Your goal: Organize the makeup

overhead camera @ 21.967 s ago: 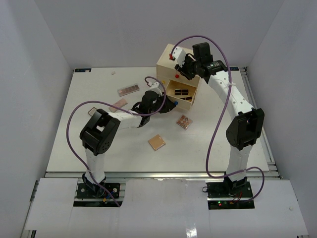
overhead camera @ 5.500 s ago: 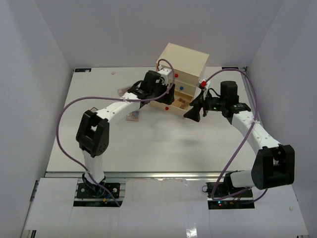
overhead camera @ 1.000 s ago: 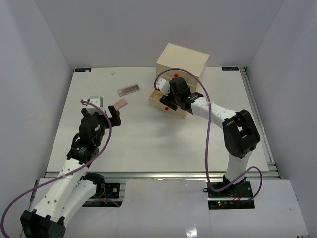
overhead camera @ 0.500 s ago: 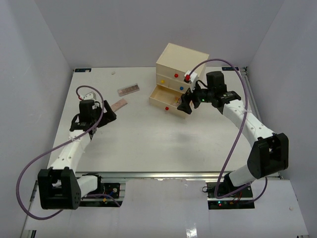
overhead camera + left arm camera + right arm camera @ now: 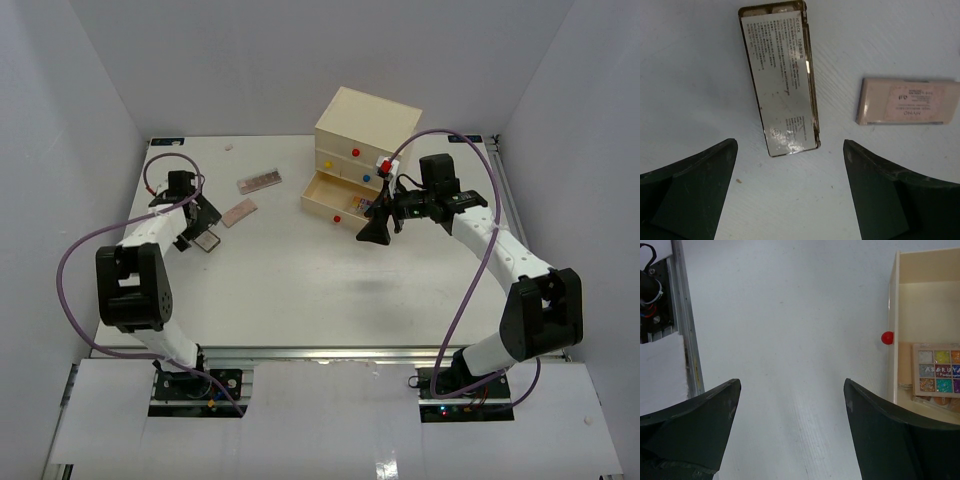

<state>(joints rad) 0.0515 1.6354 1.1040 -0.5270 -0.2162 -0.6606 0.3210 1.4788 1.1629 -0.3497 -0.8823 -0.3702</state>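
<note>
A label-backed palette (image 5: 782, 80) lay flat on the table (image 5: 700, 60), with a pink compact (image 5: 907, 101) just beside it. My left gripper (image 5: 789, 150) hung above them, fingers spread and empty. A glitter palette (image 5: 940, 374) sat in the open bottom drawer (image 5: 892, 315). My right gripper (image 5: 790, 390) gaped nearby, also empty.

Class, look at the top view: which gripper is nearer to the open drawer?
Right. The right gripper hovers just beside the drawer, at its front corner. The left gripper is far off to the left, over two palettes.
</note>
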